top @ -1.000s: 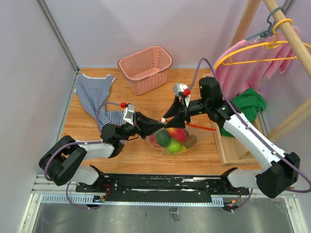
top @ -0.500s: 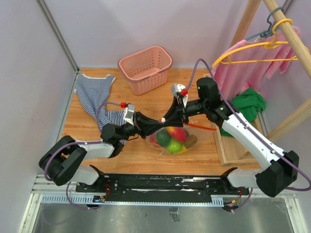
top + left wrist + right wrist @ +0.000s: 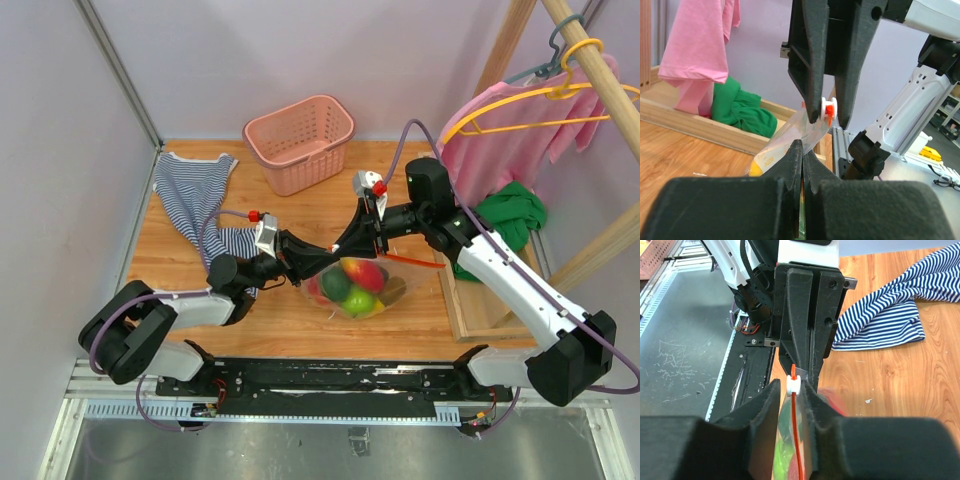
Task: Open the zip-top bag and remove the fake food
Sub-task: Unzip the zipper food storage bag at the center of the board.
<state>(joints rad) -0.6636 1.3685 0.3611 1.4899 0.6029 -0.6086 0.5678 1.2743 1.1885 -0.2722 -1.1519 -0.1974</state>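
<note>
The clear zip-top bag (image 3: 392,276) lies mid-table with the fake food (image 3: 352,280) inside: red, green and yellow fruits. My left gripper (image 3: 333,251) is shut on the bag's upper corner, where clear plastic (image 3: 790,134) comes out from between its tips (image 3: 802,145). My right gripper (image 3: 346,243) reaches in from the right and meets it tip to tip. In the right wrist view its fingers (image 3: 771,392) flank the white zip slider (image 3: 794,384), closed against it. The red-orange zip strip (image 3: 799,440) runs back between them.
A pink slotted basket (image 3: 300,140) stands at the back. A striped shirt (image 3: 195,200) lies at the back left. On the right, a wooden rack (image 3: 470,310) holds a green cloth (image 3: 510,215) and a pink garment (image 3: 510,130) on a yellow hanger.
My right gripper's jaws have narrowed around the zip slider and its wrist has shifted slightly left. The left gripper has kept its hold on the bag corner without moving.
</note>
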